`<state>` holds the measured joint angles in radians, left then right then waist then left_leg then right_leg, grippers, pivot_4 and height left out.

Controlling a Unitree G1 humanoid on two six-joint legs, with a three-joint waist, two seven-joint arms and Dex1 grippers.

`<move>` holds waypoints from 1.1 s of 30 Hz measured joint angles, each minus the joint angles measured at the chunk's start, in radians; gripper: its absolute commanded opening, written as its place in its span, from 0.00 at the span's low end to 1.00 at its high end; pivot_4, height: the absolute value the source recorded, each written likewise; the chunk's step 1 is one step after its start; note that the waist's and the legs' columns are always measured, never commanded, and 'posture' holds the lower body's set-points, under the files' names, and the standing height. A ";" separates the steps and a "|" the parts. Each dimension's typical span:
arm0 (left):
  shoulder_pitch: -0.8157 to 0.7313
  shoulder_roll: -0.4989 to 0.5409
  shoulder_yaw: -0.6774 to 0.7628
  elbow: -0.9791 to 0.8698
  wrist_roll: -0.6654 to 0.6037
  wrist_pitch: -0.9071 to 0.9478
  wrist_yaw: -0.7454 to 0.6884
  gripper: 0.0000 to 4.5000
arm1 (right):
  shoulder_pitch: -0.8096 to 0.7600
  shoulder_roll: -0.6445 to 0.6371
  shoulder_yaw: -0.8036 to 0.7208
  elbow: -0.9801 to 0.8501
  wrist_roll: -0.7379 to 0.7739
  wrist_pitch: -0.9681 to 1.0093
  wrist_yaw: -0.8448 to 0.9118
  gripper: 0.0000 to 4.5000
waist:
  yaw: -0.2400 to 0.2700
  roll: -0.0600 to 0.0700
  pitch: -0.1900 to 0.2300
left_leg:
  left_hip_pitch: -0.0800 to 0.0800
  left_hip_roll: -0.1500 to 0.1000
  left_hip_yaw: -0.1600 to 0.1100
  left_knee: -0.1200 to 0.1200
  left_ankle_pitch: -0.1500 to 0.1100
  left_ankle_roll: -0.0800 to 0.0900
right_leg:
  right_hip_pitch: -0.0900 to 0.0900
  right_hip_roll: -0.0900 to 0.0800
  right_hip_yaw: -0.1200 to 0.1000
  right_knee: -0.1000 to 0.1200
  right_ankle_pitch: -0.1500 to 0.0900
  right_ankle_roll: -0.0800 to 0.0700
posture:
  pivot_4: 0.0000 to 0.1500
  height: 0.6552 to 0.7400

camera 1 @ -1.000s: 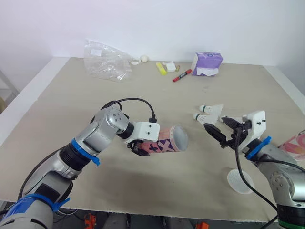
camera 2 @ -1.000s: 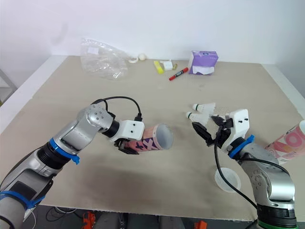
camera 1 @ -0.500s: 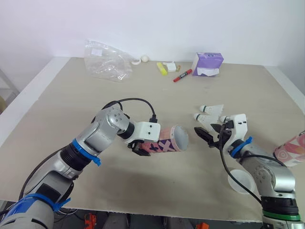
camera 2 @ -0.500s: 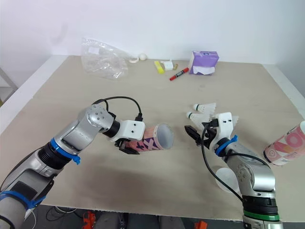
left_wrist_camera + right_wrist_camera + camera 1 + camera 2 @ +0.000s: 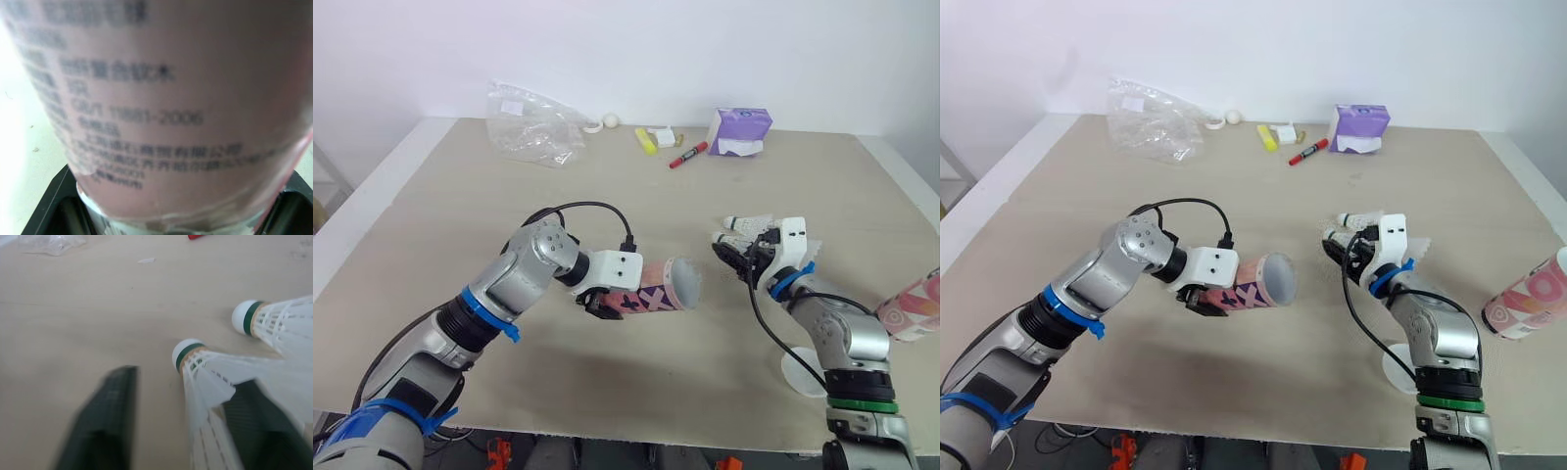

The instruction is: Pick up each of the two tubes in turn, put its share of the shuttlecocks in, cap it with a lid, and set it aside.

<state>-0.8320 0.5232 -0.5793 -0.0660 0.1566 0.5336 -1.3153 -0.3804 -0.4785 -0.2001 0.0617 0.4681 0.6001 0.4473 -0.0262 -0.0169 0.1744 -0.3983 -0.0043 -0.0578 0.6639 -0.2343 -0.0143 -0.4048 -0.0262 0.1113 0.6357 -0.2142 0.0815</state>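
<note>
Two shuttlecocks lie side by side on the beige table (image 5: 460,196), right of centre, corks toward the robot's left: the nearer shuttlecock (image 5: 195,363) and the farther shuttlecock (image 5: 274,320), just beside each other. The right gripper (image 5: 741,259) is down at them with its two black fingers about half open and nothing clasped. One finger (image 5: 110,411) rests clear of the nearer cork on its open side, while the other lies along that shuttlecock's feather skirt, whether touching it I cannot tell. The left gripper (image 5: 605,304) is closed around the base end of a pink patterned tube (image 5: 658,287), held level above the table with its open mouth turned toward the shuttlecocks – mouth and corks are near, not touching. In the left wrist view the tube's printed wall sits between the two black finger pads (image 5: 54,208). A second pink tube (image 5: 1528,299) is at the table's right edge, well apart from the first. A translucent lid (image 5: 795,370) lies flat near the front edge, beside the right forearm. Along the far side are a crumpled clear plastic bag (image 5: 533,122), a yellow highlighter (image 5: 645,141), a red marker (image 5: 687,155) and a purple tissue pack (image 5: 739,130).
</note>
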 measured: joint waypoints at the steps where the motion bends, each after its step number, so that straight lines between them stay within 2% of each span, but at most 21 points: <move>1: 0.001 0.000 0.000 -0.001 0.000 0.001 0.001 0.68 | 0.000 0.003 0.000 0.004 -0.003 -0.001 0.001 0.10 | 0.000 0.000 0.000 | 0.000 0.000 0.000 0.000 0.000 0.000 | 0.000 0.000 0.000 0.000 0.000 0.000 | 1.00 1.00; 2: 0.001 0.000 0.000 -0.002 0.000 0.004 0.001 0.68 | 0.000 0.005 0.000 0.005 -0.004 -0.003 0.002 0.02 | 0.000 0.000 0.000 | 0.000 0.000 0.000 0.000 0.000 0.000 | 0.000 0.000 0.000 0.000 0.000 0.000 | 1.00 1.00; 7: 0.001 -0.004 0.000 -0.002 -0.001 0.010 0.003 0.68 | -0.001 0.007 0.000 0.003 -0.004 -0.012 0.013 0.02 | 0.000 0.000 0.000 | 0.000 0.000 0.000 0.000 0.000 0.000 | 0.000 0.000 0.000 0.000 0.000 0.000 | 1.00 1.00; 10: -0.001 -0.008 0.002 0.006 -0.003 0.008 0.003 0.68 | 0.028 -0.022 0.004 -0.062 -0.005 -0.012 0.054 0.02 | 0.002 0.001 0.000 | -0.001 0.000 -0.001 0.000 0.000 0.000 | 0.000 0.000 0.000 0.000 0.000 0.000 | 1.00 1.00; 15: -0.008 -0.025 0.009 0.043 -0.010 -0.012 0.003 0.68 | 0.077 -0.184 -0.001 -0.302 -0.010 -0.089 0.200 0.02 | 0.004 0.003 0.000 | -0.002 -0.002 -0.001 0.001 0.000 0.000 | 0.000 -0.001 0.000 0.000 -0.001 0.001 | 1.00 1.00; 18: -0.010 -0.033 0.013 0.058 -0.016 -0.011 0.003 0.68 | 0.132 -0.333 -0.069 -0.453 0.003 -0.270 0.415 0.02 | 0.005 0.003 0.000 | -0.002 -0.002 -0.001 0.002 0.000 0.000 | 0.001 -0.001 0.000 -0.001 -0.001 0.002 | 1.00 1.00; 21: -0.010 -0.042 0.029 0.069 -0.039 0.030 0.000 0.68 | 0.179 -0.422 -0.117 -0.512 -0.003 -0.395 0.549 0.02 | 0.004 0.001 0.000 | -0.002 -0.001 -0.001 0.003 0.000 0.000 | 0.002 -0.001 0.000 -0.002 -0.002 0.001 | 1.00 1.00; 27: -0.016 -0.047 0.035 0.083 -0.056 0.062 0.001 0.68 | 0.273 -0.448 -0.127 -0.582 0.034 -0.453 0.678 0.02 | 0.003 0.001 0.000 | -0.002 -0.001 -0.001 0.003 0.000 0.000 | 0.002 -0.001 0.000 -0.002 -0.002 0.000 | 1.00 1.00; 33: -0.019 -0.050 0.032 0.085 -0.057 0.064 0.003 0.68 | 0.233 -0.440 -0.013 -0.575 -0.043 -0.520 0.683 0.02 | 0.004 0.001 0.000 | -0.003 -0.001 0.000 0.004 0.000 0.000 | 0.001 -0.001 0.000 -0.002 -0.002 0.000 | 1.00 1.00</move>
<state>-0.8509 0.4734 -0.5469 0.0188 0.0995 0.5972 -1.3124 -0.1478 -0.9182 -0.2134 -0.5135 0.4254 0.0796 1.1305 -0.0221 -0.0162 0.1748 -0.4010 -0.0054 -0.0583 0.6681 -0.2343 -0.0142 -0.4034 -0.0269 0.1112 0.6338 -0.2161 0.0815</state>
